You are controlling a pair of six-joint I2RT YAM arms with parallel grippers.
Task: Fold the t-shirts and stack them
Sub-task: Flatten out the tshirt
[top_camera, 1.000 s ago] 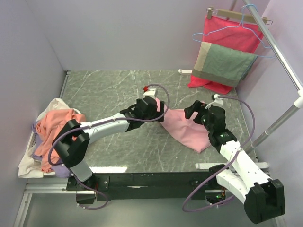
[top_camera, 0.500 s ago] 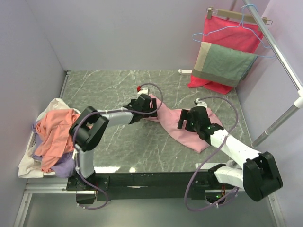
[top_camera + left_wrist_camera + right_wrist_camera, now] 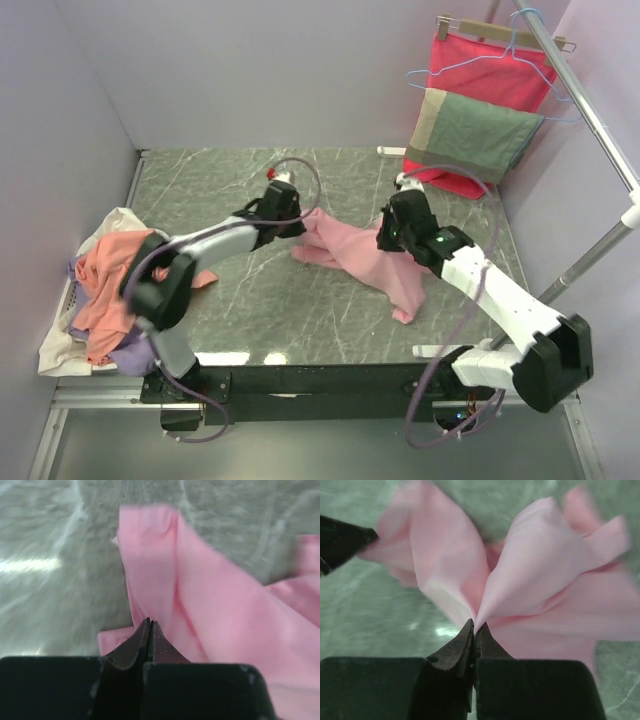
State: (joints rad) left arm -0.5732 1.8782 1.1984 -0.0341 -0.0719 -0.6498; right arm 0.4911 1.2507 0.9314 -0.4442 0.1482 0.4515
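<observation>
Where the green marble table [image 3: 220, 185] meets the left wall, a pile of t-shirts [image 3: 105, 300] lies crumpled, with a salmon-orange t-shirt [image 3: 110, 270] on top, a white t-shirt [image 3: 58, 350] under it and a lilac t-shirt [image 3: 137, 356] showing at the near side. To the right of this pile, the left arm reaches across the table, and the left gripper [image 3: 290, 222] is at the left end of the pink t-shirt [image 3: 355, 255]. In the left wrist view its two jaws are pressed together and a fold of the pink cloth is pinched at their tips. The pink t-shirt lies in the middle of the table between the two arms, wrinkled, and one end of it runs toward the near edge. At its right side is the right gripper [image 3: 392, 236]; in the right wrist view the jaws are closed on a gathered bunch of the pink cloth, which spreads out from the tips like a fan. At the far right corner, well apart from the shirt, a red cloth [image 3: 485, 70] and a grey-green and beige cloth [image 3: 470, 130] hang beside a slanted rail [image 3: 590, 115].
</observation>
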